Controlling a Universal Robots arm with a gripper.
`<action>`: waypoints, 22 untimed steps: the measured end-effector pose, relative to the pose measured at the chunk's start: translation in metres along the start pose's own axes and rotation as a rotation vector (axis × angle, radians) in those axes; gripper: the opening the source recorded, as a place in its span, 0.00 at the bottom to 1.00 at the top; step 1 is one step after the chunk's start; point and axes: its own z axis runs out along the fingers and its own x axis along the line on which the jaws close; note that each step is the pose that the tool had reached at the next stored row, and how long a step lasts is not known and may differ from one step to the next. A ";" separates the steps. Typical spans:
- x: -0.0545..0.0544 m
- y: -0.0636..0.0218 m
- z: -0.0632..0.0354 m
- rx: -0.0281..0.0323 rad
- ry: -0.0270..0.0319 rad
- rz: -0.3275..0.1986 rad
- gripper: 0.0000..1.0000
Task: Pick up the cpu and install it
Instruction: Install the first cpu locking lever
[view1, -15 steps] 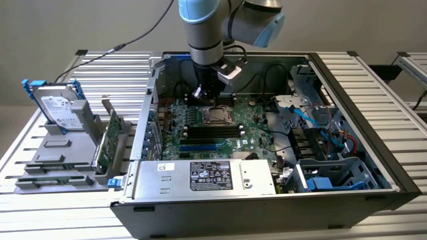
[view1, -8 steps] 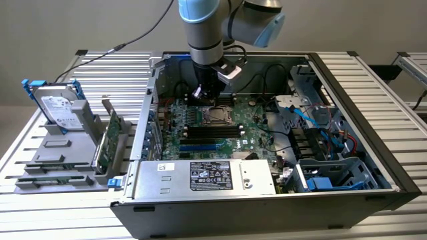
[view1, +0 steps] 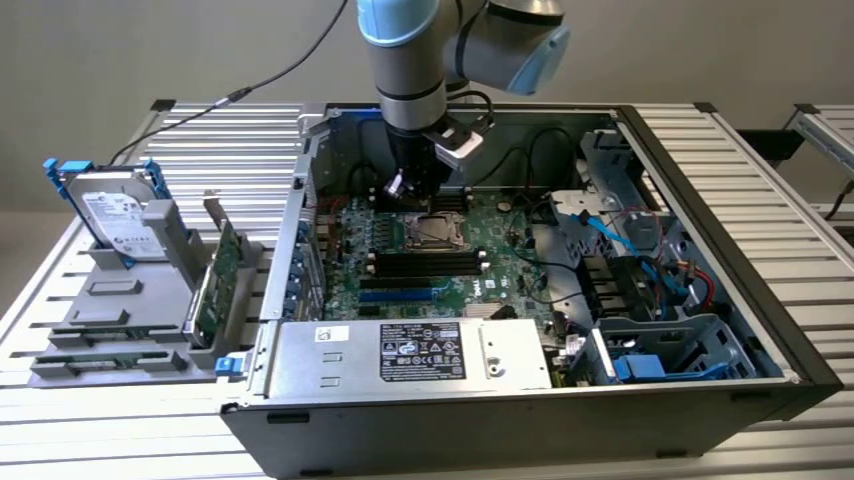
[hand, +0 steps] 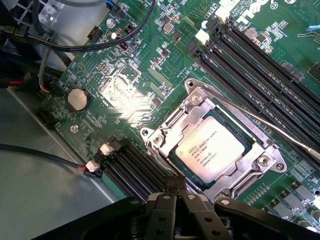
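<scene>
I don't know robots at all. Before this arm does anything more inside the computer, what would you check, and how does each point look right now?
1. The cpu lies flat in the socket frame: ok.
2. The gripper is shut and holds nothing: ok.
3. The gripper is above the motherboard, not touching it: ok in the exterior view.
4. The thin metal lever beside the socket is latched: cannot tell.
5. The black cable keeps away from the socket: ok.
6. The cpu is turned the right way round: cannot tell.
</scene>
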 end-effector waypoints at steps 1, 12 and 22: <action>0.000 0.0000 0.0001 -0.0001 -0.0001 0.000 0.11; 0.001 -0.0008 0.0008 -0.0029 -0.0027 -0.001 0.11; 0.003 -0.0002 0.0016 -0.0052 -0.0050 -0.002 0.11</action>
